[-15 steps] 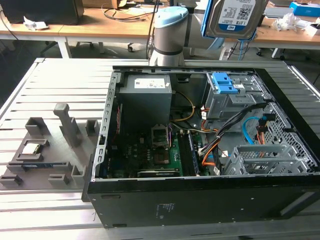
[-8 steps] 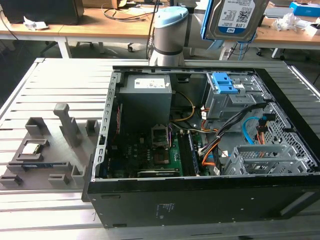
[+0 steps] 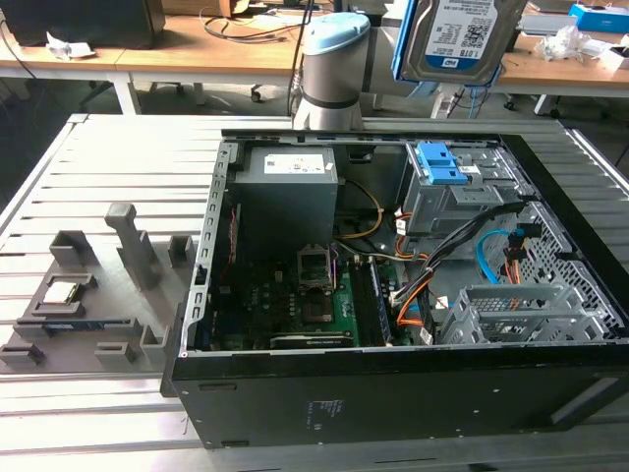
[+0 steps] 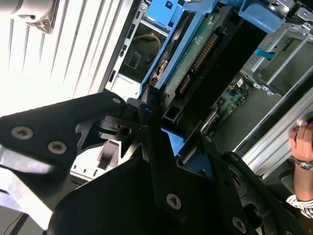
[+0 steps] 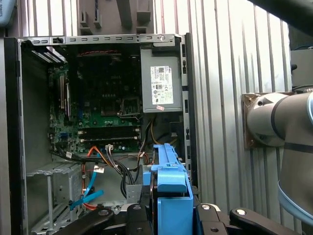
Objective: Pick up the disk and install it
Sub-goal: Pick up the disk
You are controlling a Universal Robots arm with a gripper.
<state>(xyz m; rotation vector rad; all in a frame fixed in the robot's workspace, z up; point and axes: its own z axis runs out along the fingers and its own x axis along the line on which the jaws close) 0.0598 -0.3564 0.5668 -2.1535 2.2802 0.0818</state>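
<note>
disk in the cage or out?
Out. The disk hangs upright in the air over the open case, clear of the drive cage, clamped in the pincer.

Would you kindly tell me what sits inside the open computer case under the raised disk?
Inside the case: power supply, motherboard, grey drive cage with blue latches, and cables. In the first wrist view the disk hides the spot directly beneath it.

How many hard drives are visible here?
1: the disk, clamped in the gripper above the open computer case. Others may sit hidden inside the drive cage.
</note>
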